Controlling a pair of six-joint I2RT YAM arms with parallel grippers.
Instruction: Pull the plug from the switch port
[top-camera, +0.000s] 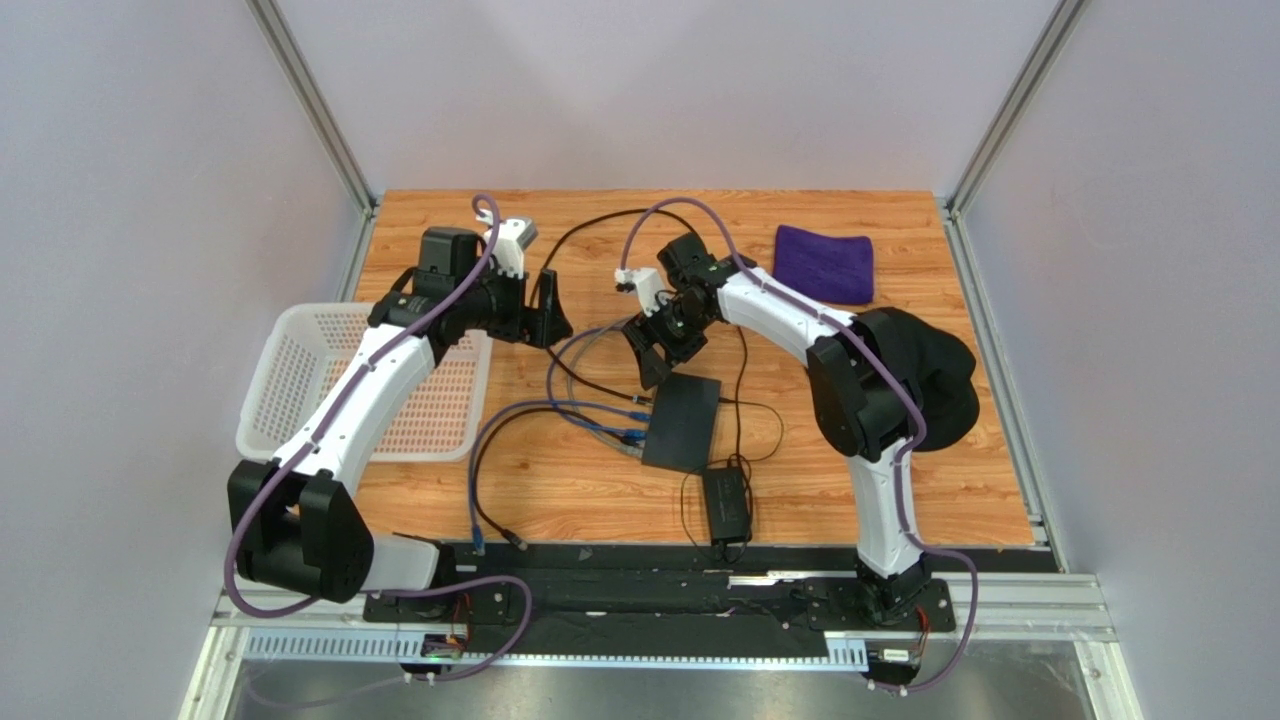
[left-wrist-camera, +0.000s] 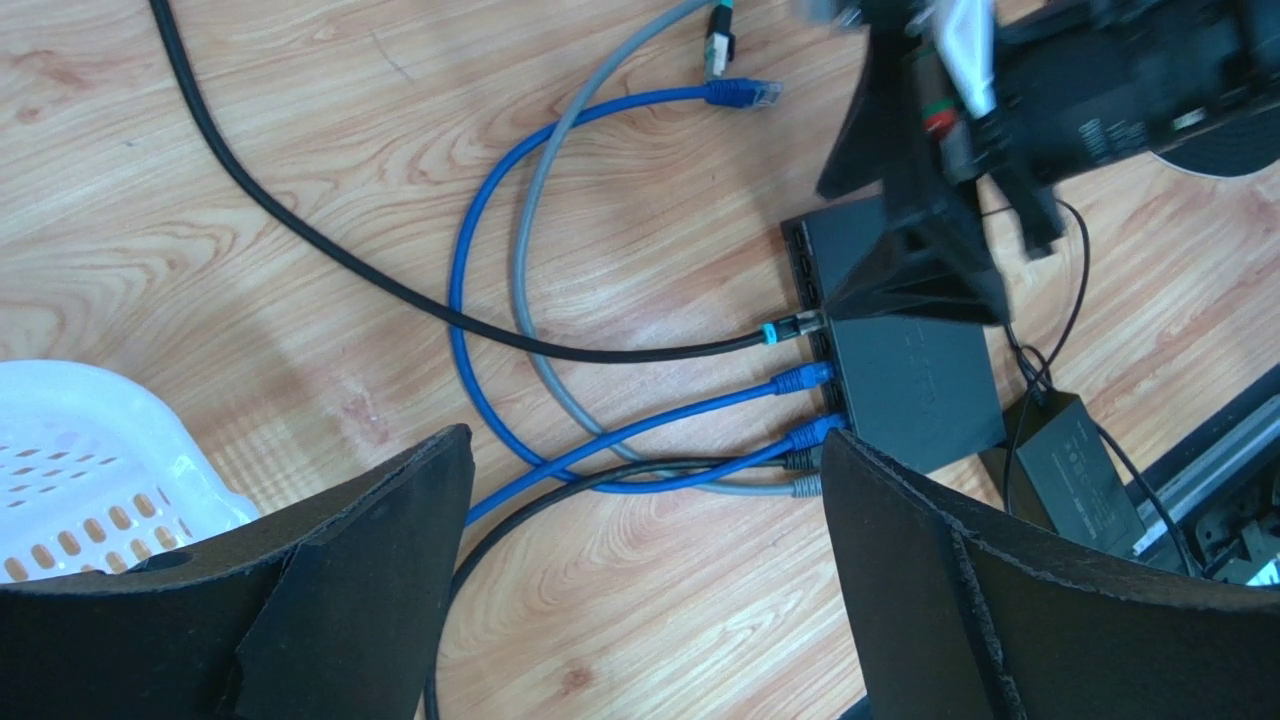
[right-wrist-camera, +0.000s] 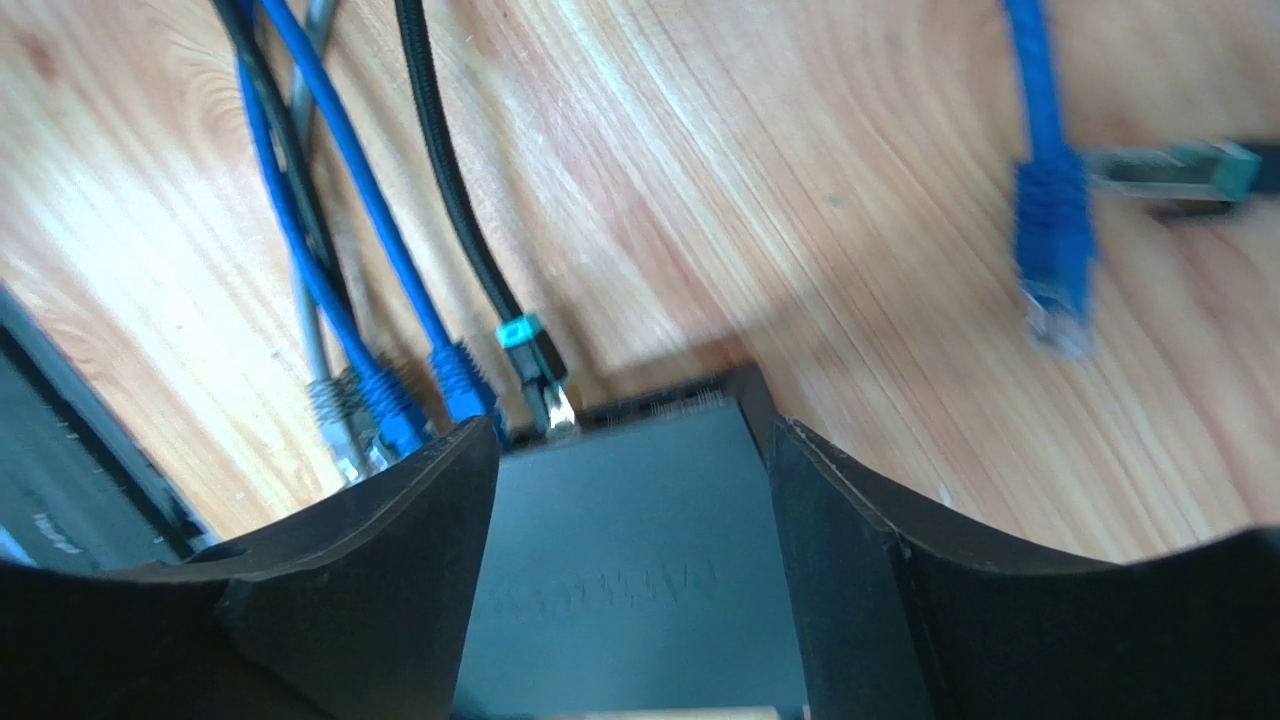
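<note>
Switch (top-camera: 684, 423) long axis near-far, slightly tilted; sockets (top-camera: 652, 429) face left.

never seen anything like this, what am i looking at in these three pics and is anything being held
Two robot arms are mounted on a metal frame at the edge of a wooden table, each ending in a two-finger gripper. The wide picture comes from a fixed camera above. The other two come from cameras on the wrists, so the black shapes at the bottom are that arm's own fingers. On the table lie a flat black switch with cables plugged into one edge, a small power brick, a white basket and a purple cloth. The left gripper is open and holds nothing. The right gripper is also open, its fingers to either side of the switch's end, nothing gripped.
</note>
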